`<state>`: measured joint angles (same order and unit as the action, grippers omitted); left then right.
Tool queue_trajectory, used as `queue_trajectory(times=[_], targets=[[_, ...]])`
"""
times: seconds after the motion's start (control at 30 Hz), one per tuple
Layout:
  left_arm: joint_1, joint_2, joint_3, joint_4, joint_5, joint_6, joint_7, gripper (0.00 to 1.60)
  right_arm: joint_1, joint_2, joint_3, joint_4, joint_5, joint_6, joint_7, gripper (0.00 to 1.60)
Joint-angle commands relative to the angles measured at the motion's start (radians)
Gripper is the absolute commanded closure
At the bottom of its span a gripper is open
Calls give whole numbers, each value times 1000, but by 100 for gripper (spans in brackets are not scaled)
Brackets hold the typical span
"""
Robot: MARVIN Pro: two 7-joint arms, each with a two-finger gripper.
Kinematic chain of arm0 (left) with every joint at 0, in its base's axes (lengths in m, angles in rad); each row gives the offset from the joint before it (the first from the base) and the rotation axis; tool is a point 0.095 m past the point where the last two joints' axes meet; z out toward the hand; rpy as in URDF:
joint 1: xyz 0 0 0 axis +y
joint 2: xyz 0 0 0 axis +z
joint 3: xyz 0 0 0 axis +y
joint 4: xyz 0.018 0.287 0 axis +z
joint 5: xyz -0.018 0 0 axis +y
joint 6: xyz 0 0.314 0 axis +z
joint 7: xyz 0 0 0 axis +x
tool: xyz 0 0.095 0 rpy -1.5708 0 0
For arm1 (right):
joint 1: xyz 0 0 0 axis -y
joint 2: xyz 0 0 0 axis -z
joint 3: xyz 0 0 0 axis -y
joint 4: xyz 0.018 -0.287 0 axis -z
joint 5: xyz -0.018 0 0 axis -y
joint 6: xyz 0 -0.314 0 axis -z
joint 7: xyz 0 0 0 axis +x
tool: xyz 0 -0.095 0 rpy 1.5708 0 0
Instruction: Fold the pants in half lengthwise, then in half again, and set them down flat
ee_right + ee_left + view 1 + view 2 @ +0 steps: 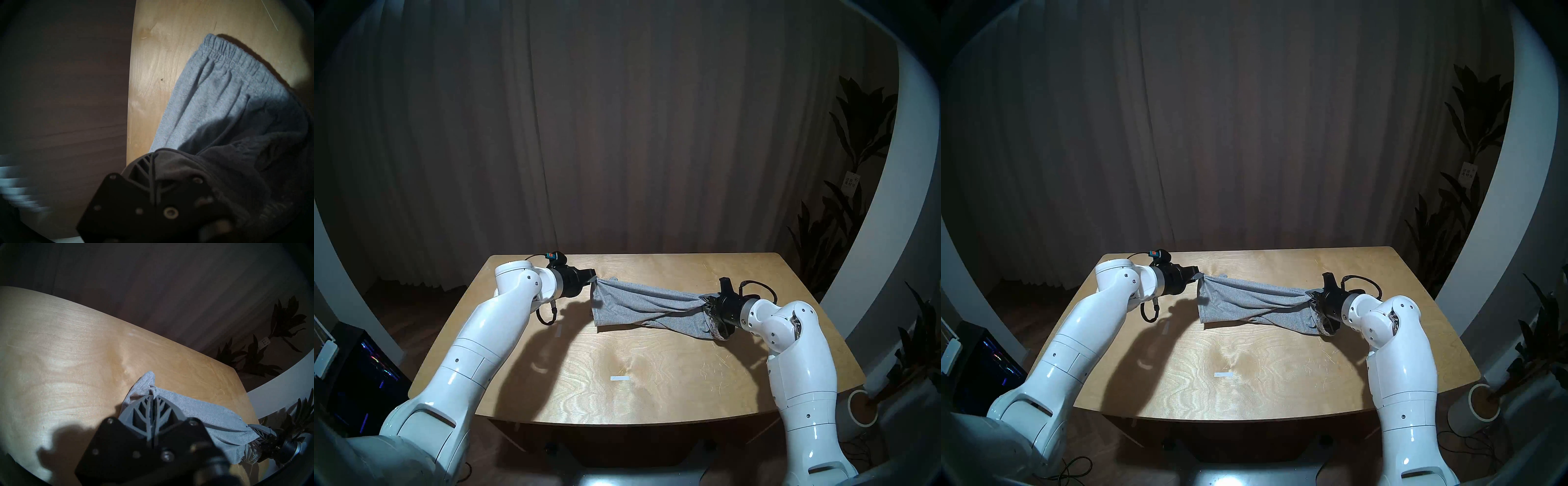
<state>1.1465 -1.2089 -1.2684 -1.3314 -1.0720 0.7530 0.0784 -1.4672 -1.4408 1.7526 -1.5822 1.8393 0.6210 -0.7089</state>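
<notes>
The grey pants [639,305] [1246,302] hang stretched between my two grippers above the far half of the wooden table [653,373], their lower folds sagging to the tabletop. My left gripper [593,277] [152,396] is shut on the hem end of a leg, the cloth [195,412] pinched between its grey ribbed fingers. My right gripper [707,300] [1314,294] is shut on the waistband end. In the right wrist view the gathered elastic waistband [226,52] shows beyond the fingers, and their tips are hidden under the cloth.
A small white tape strip [619,378] lies near the table's front middle, another [559,330] in the left arm's shadow. A curtain [619,135] hangs behind the table. Potted plants [853,203] stand to the right, dark equipment [365,373] on the floor at left.
</notes>
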Motion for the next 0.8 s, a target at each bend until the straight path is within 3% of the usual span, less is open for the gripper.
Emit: queue_trajectory(times=[0.0, 0.57, 0.77], targets=[[-114, -41, 19, 56, 54, -15, -27, 160, 67, 7, -3, 11, -11, -3, 26, 160], [-243, -102, 95, 268, 187, -46, -63, 160, 154, 58, -47, 81, -79, 27, 44, 160], [-298, -132, 133, 382, 240, -70, -89, 160, 184, 78, -67, 130, -109, 44, 58, 160]])
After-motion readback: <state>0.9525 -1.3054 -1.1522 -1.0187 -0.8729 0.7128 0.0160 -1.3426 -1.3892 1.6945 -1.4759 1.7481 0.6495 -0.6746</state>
